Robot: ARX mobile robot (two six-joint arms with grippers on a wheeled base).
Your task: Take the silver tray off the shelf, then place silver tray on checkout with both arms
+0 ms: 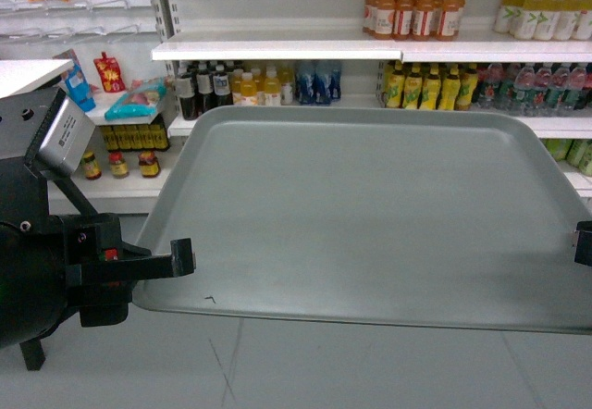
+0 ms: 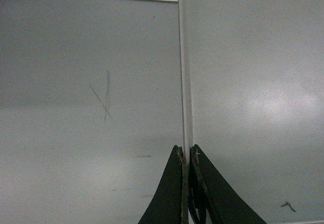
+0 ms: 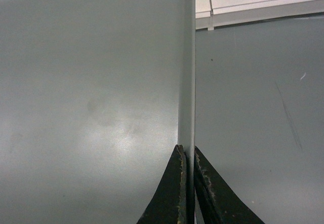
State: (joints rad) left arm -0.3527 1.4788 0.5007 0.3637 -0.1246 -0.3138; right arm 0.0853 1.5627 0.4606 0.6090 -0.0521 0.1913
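Grey-green and matte, the tray (image 1: 370,215) hangs in mid-air in front of the shelf (image 1: 277,50), off its board and roughly level. My left tool (image 1: 185,259) is closed tight on the rim at 9 o'clock; my right tool (image 1: 581,241) is pinched on the rim at 3 o'clock. Both wrist views show the edge clamped between the fingers. I judge the carry needs matched arm speeds, so the tray neither twists nor slips.
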